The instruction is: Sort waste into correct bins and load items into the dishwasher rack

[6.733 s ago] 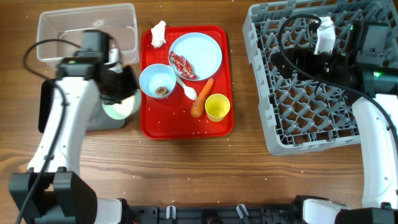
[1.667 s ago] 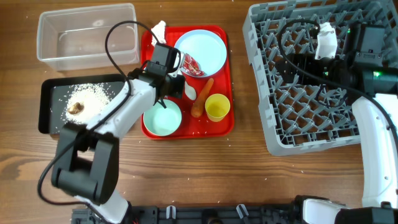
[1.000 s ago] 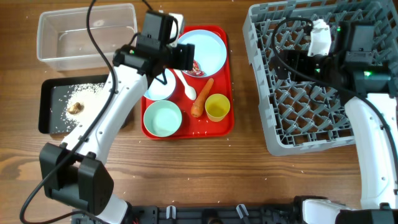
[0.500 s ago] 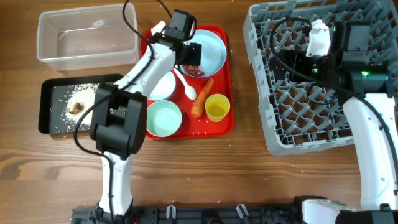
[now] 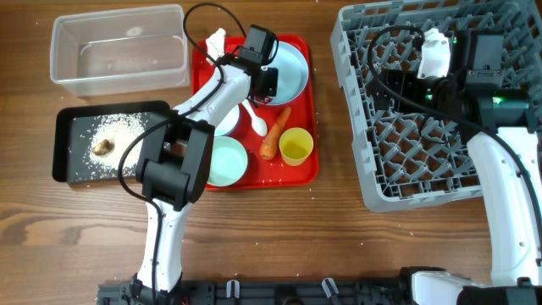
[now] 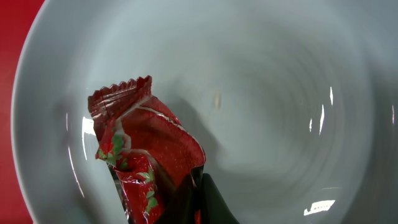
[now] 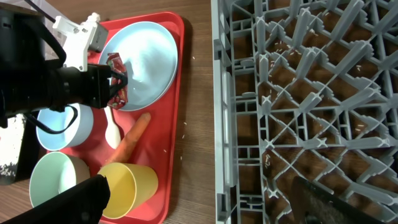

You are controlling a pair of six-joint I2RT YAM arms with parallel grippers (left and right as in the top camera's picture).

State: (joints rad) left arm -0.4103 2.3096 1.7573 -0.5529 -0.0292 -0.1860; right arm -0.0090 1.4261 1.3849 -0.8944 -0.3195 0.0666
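Left wrist view: crinkled red wrapper (image 6: 143,155) on a glossy round pale-blue plate (image 6: 280,93).
Left gripper (image 7: 115,85) jaws flank the wrapper, grip unclear; right gripper (image 7: 211,199) jaws stand wide apart.

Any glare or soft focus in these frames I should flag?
Left wrist: streaks of glare on the plate, whose rim looks soft; the red wrapper is sharper. Right wrist: its fingers are dark and blurred, the rack crisp. Overhead: even light, sharp.
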